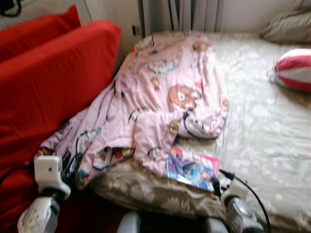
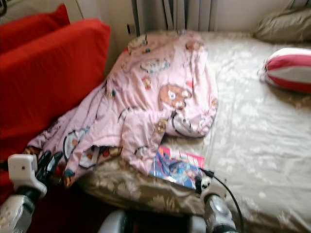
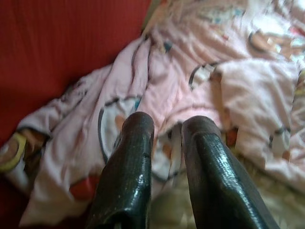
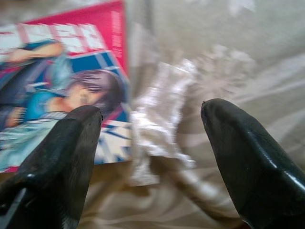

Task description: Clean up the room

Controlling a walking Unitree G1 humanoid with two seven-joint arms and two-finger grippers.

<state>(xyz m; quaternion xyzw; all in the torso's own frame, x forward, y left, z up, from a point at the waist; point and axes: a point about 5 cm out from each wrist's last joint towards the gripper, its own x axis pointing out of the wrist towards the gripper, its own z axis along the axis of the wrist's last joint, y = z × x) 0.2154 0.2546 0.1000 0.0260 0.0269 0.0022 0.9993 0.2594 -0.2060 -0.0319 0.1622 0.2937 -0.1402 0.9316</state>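
The right gripper [image 4: 152,143] hovers, fingers spread wide, over a crumpled clear wrapper [image 4: 164,112] beside a comic book [image 1: 192,168] on the bed [image 1: 262,126], apparently to pick up litter, while the left gripper [image 3: 167,143], fingers narrowly parted, points at the pink blanket [image 1: 160,102].

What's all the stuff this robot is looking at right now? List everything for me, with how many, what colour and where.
blanket: one, pink with cartoon prints, crumpled on the bed's left side, trailing against the sofa
magazine: one, red and blue cover, on the bed near its front edge, partly under the blanket's corner
clear wrapper: one, transparent, on the bedsheet beside the magazine
bed: one, beige floral sheet, ahead and to the right
striped cushion: one, red and white, on the bed's right side
pillow: one, beige, at the bed's far right corner
sofa: one, red, left of the bed
left gripper: black, fingers slightly apart, over the blanket's lower edge
right gripper: black, open, around the wrapper
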